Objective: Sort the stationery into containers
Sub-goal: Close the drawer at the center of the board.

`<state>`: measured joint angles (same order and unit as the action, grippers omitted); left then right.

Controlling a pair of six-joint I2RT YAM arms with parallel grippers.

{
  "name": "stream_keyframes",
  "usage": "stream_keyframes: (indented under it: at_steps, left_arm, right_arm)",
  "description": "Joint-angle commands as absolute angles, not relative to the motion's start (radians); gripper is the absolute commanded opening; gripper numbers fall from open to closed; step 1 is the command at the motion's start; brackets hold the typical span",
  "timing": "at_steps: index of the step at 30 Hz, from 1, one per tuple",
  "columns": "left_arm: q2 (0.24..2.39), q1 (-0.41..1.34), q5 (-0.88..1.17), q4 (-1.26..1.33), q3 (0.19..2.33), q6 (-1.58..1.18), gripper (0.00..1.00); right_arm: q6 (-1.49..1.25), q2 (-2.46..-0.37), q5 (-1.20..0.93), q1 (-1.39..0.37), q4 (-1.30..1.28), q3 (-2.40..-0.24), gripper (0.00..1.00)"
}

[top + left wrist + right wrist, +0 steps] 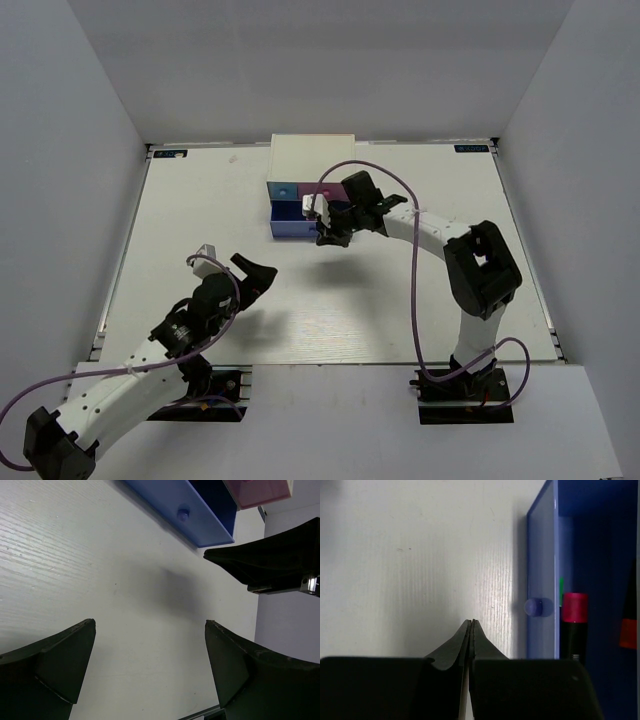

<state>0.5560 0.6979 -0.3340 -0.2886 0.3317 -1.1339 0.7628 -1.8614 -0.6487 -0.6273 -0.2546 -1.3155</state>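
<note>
The white drawer chest (312,156) stands at the back middle. Its blue drawer (292,229) is pulled out, and the pink drawer (331,190) sits behind it. My right gripper (329,240) is shut and empty, just in front of the blue drawer's front wall (542,555), beside the knob (538,607). Inside that drawer lie black markers with a pink end (575,608) and an orange end (627,633), plus a green sliver (561,587). My left gripper (256,275) is open and empty over bare table (150,625). The pink tube and the conical piece are out of view.
The left wrist view shows the blue drawer (200,520) with its knob (183,514), the pink drawer (260,491) and the right arm's dark fingers (265,562) close by. White walls surround the table (200,220).
</note>
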Motion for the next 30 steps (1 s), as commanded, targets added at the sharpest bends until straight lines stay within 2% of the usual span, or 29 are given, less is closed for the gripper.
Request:
stream_keyframes:
  at_steps: [1,5,11,30]
  left_arm:
    - [0.541,0.703,-0.356,-0.304,0.327,-1.138,1.00]
    - [0.577,0.703,-0.365,-0.304,0.336,-1.138,1.00]
    - [0.595,0.703,-0.374,-0.295,0.336,-1.138,1.00]
    - [0.632,0.693,-0.374,-0.247,0.327,-1.129,1.00]
  right_arm:
    - [0.746,-1.897,-0.595,-0.638,-0.225,-1.384,0.00]
    - [0.703,-1.911,-0.456,-0.652,-0.097,-1.361,0.00]
    - [0.703,-1.985,-0.303,-0.657,-0.066,-1.417,0.00]
    - [0.684,-2.059,-0.005,-0.675,0.189,-1.443,0.00]
